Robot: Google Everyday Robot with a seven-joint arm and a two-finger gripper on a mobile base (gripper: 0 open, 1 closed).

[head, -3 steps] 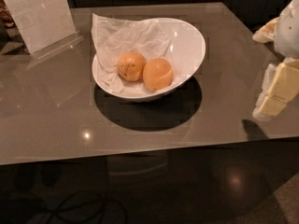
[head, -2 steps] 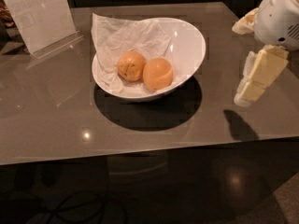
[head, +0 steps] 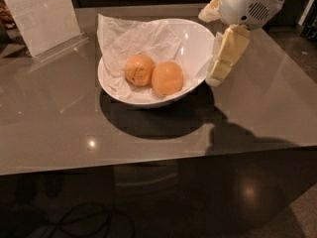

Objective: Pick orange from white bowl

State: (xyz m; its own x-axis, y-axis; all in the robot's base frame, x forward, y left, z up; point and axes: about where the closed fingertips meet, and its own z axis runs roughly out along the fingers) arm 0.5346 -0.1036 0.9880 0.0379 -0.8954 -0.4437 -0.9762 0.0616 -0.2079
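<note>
On the grey table point(head: 257, 113), the gripper point(head: 222, 58) has come from three o'clock to the white bowl point(head: 198, 38), nearer the orange point(head: 167, 78). It holds nothing; it is fully open.

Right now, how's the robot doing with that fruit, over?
Gripper outside white bowl, by its rim. Orange in bowl, ungrasped. Rougher orange beside it, farther from gripper; nothing in the way.
</note>
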